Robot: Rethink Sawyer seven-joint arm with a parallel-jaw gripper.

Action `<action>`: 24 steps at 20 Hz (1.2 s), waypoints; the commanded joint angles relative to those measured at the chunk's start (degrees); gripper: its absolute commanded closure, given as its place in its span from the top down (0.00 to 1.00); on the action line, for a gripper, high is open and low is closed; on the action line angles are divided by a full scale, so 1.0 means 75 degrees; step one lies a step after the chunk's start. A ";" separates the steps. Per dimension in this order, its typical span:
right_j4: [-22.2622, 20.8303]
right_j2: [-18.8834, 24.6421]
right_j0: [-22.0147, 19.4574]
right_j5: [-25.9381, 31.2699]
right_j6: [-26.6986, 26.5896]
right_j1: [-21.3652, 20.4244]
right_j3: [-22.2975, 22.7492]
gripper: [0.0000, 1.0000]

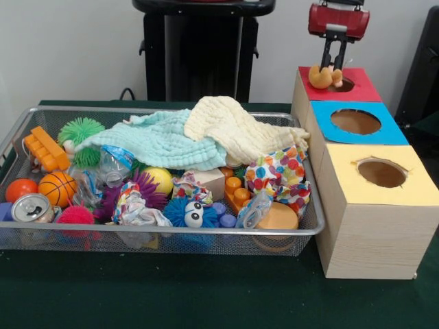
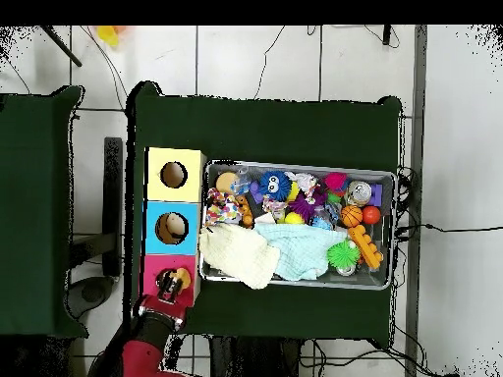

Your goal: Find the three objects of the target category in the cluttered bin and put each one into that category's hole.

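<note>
Three wooden boxes stand in a row right of the bin: red-topped (image 1: 365, 89), blue-topped (image 1: 389, 130) and yellow-topped (image 1: 418, 188), each with a round hole. My gripper (image 1: 334, 70) hangs over the red box's hole (image 1: 345, 85). It appears shut on a yellow-orange toy (image 1: 318, 77) that rests on the hole's left rim. In the overhead view the gripper (image 2: 172, 286) sits over the red box (image 2: 155, 267), with the toy (image 2: 183, 276) at the hole. The wire bin (image 1: 171, 234) holds mixed clutter.
A mint cloth (image 1: 158, 140) and a cream cloth (image 1: 233, 123) cover the bin's back. In front lie spiky balls, a small basketball (image 1: 57, 188), a can (image 1: 31, 208), orange bricks (image 1: 45, 149), a blue googly-eyed ball (image 1: 190, 213) and a spotted cloth (image 1: 278, 175).
</note>
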 commanded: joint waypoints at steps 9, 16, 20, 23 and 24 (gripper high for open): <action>0.0829 0.0721 0.0199 0.0033 0.2285 0.0301 0.0006 0.00; 0.0557 0.0928 -0.0062 0.0210 0.2335 0.0261 0.0067 1.00; 0.0422 0.1003 -0.0188 0.0251 0.2289 0.0210 0.0048 1.00; 0.0612 0.0975 -0.0148 0.0528 0.2188 0.0039 0.0127 1.00; 0.0650 0.0978 -0.0118 0.0521 0.2204 0.0022 0.0143 1.00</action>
